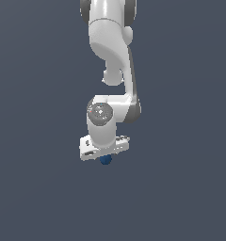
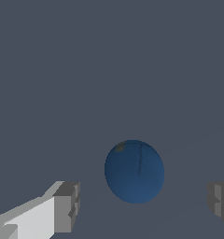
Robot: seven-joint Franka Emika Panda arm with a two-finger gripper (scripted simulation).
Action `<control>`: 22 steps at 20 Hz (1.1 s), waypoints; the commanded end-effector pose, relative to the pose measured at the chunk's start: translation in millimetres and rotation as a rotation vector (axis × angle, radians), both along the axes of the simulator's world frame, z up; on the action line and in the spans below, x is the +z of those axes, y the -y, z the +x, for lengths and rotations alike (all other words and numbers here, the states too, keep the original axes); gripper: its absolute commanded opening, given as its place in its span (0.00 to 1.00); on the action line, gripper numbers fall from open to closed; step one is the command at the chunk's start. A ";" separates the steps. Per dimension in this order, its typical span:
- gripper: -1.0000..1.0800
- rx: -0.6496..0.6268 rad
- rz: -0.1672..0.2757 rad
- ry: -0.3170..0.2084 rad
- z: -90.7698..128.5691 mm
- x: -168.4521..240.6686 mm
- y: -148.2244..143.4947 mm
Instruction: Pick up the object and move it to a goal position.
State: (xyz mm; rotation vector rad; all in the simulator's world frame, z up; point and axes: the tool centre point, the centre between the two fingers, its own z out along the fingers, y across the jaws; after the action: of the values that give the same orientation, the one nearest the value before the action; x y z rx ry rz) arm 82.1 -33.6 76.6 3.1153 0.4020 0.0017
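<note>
Two blocky grey fingertips [image 2: 67,205] sit closest to the wrist camera, flat-faced and hard-edged, one of them joined to a white finger body; the second pad shows only as a grey sliver at the frame's edge. Between them, touching neither, lies the ball [image 2: 134,171], a smooth dark blue sphere with a matte sheen, a thin dark seam running down its upper face and a small dull patch near its top. Open gaps remain on both sides of it, so the pincer [image 2: 142,205] is spread wide around the ball rather than gripping it. In the exterior view the ball [image 1: 105,160] peeks out as a small blue dot just under the white hand of the pincer [image 1: 104,157], much narrower than the bar-shaped palm above it, roughly at the centre of the scene. Rising from the hand is the arm [image 1: 110,52], glossy white rounded casings with dark grey joint bands and a round grey cap at the wrist, curving up out of the top of the frame. Around everything spreads a plain slate-grey ground [image 1: 39,188], flat, uniform and without texture.
</note>
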 end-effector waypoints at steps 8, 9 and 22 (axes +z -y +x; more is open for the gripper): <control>0.96 0.003 0.000 -0.001 -1.2 -43.0 -0.1; 0.96 0.003 0.000 -0.001 -1.0 -45.0 0.0; 0.00 0.003 0.000 -0.001 0.3 -45.6 0.1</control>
State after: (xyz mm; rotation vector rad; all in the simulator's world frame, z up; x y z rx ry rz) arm 82.1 -33.8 30.7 3.1153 0.4057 -0.0013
